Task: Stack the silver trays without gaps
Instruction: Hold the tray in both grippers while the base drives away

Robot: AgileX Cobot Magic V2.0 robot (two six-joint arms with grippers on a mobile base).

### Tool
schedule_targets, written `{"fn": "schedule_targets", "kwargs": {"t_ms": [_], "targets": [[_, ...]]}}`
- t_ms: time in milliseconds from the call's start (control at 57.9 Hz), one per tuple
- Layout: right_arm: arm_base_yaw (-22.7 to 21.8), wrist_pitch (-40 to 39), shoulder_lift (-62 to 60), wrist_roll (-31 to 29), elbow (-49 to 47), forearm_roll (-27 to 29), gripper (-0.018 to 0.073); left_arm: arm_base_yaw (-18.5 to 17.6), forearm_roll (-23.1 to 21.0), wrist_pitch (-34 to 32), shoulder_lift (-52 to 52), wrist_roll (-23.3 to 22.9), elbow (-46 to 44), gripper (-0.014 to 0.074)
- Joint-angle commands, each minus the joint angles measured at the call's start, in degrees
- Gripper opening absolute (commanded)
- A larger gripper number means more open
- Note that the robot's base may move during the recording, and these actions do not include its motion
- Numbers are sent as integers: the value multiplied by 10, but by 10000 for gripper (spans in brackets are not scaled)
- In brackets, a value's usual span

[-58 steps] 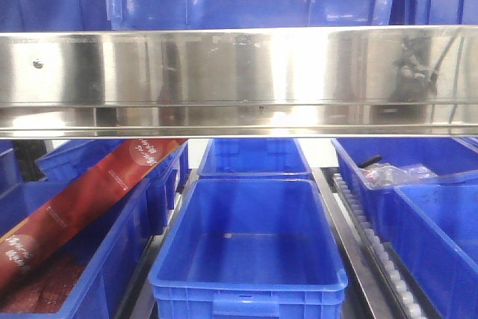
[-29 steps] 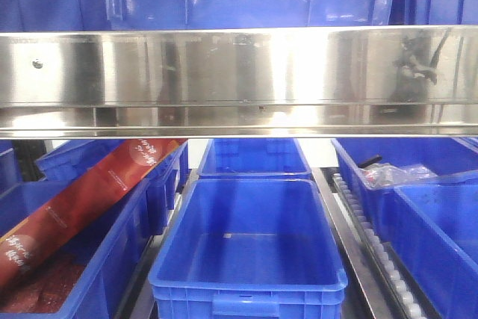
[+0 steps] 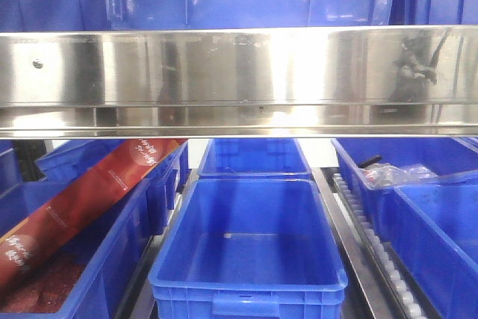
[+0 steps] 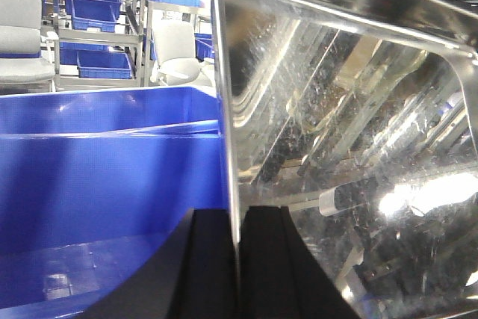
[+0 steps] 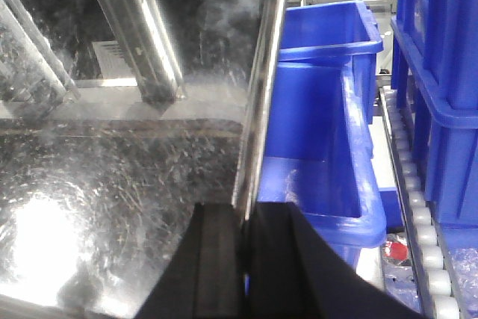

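Steel rail spans front view from 9 to 3 o'clock; centre crate at 6, red carton leaning at 8.

Left wrist view: left gripper at 6, black fingers pointing toward 12, pinched narrow on rim of silver tray. Tray stands on edge, filling 12 to 5; blue crate at 9.

Right wrist view: right gripper at 6, clamped likewise on silver tray rim. Tray fills 8 to 12; blue crate at 3, roller track at 4.

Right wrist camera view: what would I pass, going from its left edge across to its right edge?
Silver tray → right hand pinching the tray's rim → open blue crate → white rollers → further blue crates.
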Motion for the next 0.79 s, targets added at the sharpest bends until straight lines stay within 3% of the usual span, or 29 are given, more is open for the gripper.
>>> {"fn": "schedule_targets", "kwargs": {"t_ms": [0, 777], "targets": [[2, -17, -11, -10, -7, -3, -79, -4, -3, -37, -11, 1, -7, -20], [2, -17, -11, -10, -7, -3, -79, -4, -3, -37, -11, 1, -7, -20]]}}
